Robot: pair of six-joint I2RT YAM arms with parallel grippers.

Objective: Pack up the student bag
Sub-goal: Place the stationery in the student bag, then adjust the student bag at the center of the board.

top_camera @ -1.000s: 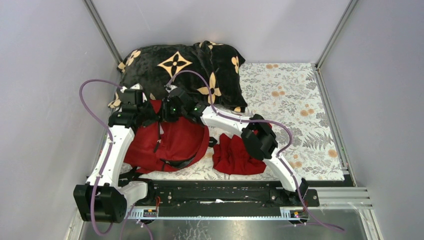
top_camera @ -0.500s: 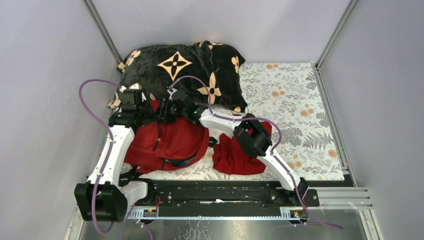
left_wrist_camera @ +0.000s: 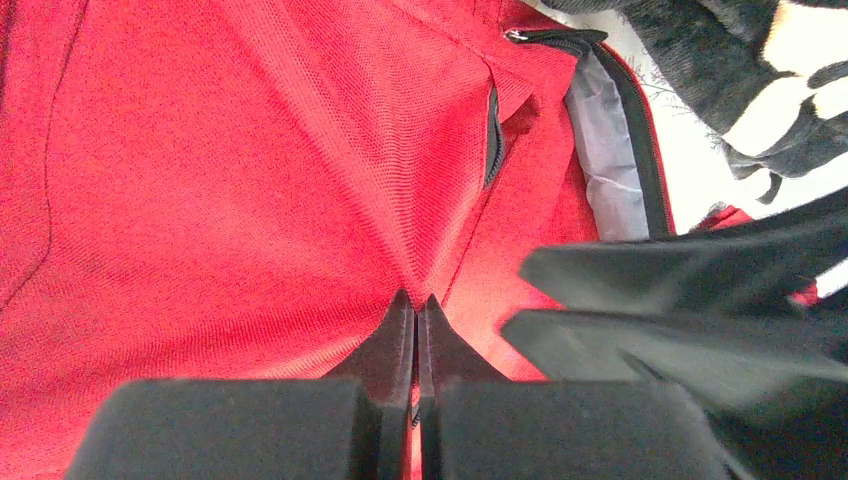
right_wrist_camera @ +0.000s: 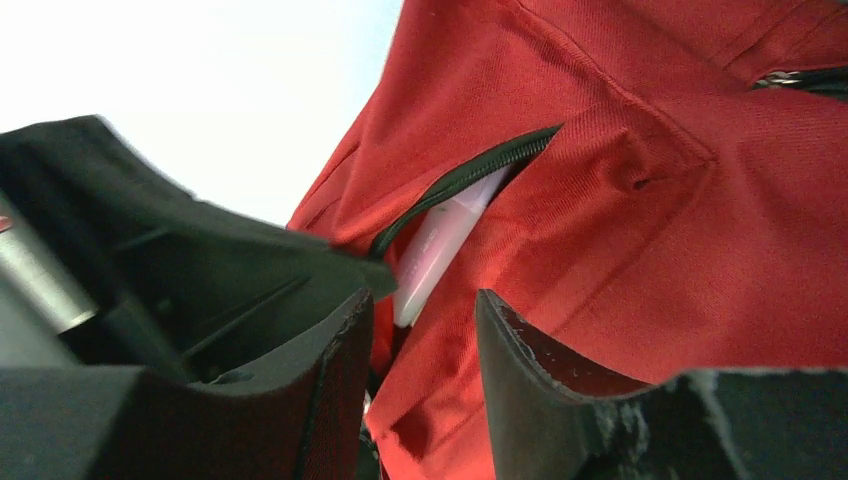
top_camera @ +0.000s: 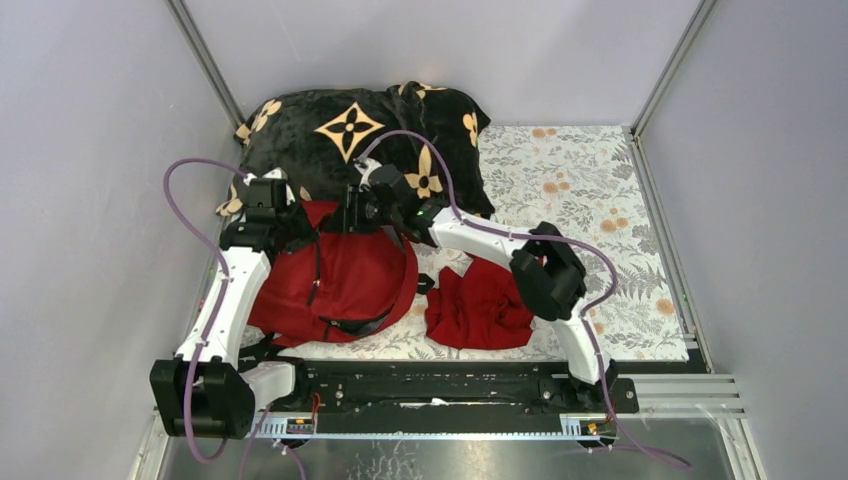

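Swung back toward the blanket (top_camera: 350, 125), the right end effector (right_wrist_camera: 420, 310) sits slightly parted at the bag (top_camera: 350, 280), on the bench's (top_camera: 600, 200) left, whose fabric the left end effector (left_wrist_camera: 415, 300) pinches; widening its mouth seems next.

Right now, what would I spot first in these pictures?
The big red student bag lies near the left side of the table, with both arms bent over its top. The left fingers are pinched shut on its fabric. Behind it lies a black blanket with tan flowers.
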